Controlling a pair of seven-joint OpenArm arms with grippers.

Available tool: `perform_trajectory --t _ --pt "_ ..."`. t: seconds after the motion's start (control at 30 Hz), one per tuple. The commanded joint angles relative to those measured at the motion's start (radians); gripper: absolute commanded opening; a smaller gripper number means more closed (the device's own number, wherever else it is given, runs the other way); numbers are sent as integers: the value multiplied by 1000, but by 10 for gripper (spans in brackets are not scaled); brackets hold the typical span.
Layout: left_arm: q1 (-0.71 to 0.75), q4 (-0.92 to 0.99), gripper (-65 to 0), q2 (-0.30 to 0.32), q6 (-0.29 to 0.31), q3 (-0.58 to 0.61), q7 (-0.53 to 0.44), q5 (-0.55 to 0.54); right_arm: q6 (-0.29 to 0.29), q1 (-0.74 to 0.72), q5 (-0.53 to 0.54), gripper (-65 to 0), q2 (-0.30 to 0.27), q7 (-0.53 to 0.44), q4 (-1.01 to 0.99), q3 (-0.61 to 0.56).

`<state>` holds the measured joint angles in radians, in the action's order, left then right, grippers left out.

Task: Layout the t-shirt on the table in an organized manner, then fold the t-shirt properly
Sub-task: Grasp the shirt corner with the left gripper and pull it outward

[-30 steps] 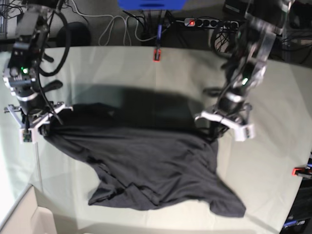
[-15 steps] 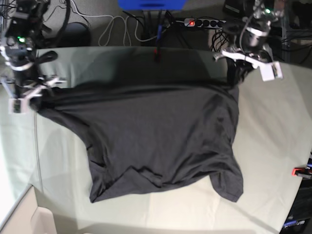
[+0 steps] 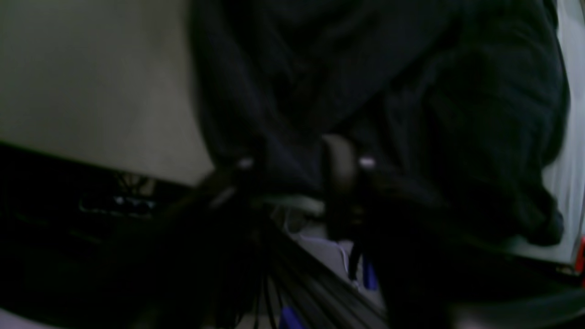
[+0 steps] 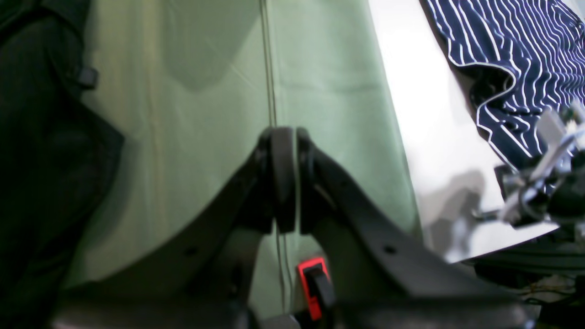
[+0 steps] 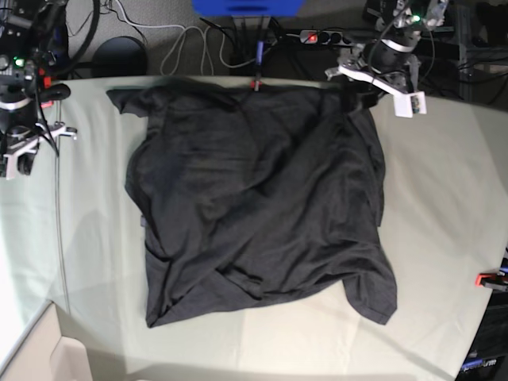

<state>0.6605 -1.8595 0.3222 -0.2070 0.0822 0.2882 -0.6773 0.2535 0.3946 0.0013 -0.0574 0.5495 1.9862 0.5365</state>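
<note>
The black t-shirt (image 5: 254, 198) lies spread and wrinkled over the pale green table (image 5: 444, 198), with its top edge at the far side. My left gripper (image 5: 361, 91) is at the far right corner of the shirt, opening to let go of its black cloth (image 3: 411, 91); the fingers (image 3: 338, 164) look dark and blurred in the left wrist view. My right gripper (image 5: 24, 163) hangs over the table's left edge, apart from the shirt. Its fingers (image 4: 283, 178) are pressed together with nothing between them, and the shirt (image 4: 36, 137) sits to the left in that view.
Red clamps sit at the far edge (image 5: 255, 86), the right edge (image 5: 486, 279) and below my right gripper (image 4: 311, 278). A navy striped cloth (image 4: 525, 68) lies off the table. Cables and a power strip (image 5: 325, 36) run behind it. A pale box corner (image 5: 32, 357) is front left.
My right gripper has let go of the shirt's left corner, which now lies at the far edge. The shirt has shifted toward the far side, and my left gripper has moved with it and is now opening to let it go.
</note>
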Motion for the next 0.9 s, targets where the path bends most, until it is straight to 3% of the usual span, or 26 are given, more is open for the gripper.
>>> perform_trajectory --t 0.0,0.13,0.33,0.47,0.7,0.87 --pt "3 -24 -379 8 5 -6 -13 3 -9 -1 4 -650 -11 -24 15 6" --pt "2 -27 -314 10 8 -71 -31 3 -9 -7 4 -650 -8 -24 15 6" --pt "-60 -19 -313 5 11 -239 -31 1 -9 -21 4 -650 -8 -18 -6 4" --pt "-189 65 -313 4 11 -309 -25 1 -9 -21 4 -650 -5 -18 -14 -2" --pt "-468 380 -313 4 13 -298 -24 1 -9 -36 4 -650 15 -22 -44 -2" --pt "-620 570 -313 10 13 -152 -24 12 -9 -46 4 -650 12 -24 -69 -2"
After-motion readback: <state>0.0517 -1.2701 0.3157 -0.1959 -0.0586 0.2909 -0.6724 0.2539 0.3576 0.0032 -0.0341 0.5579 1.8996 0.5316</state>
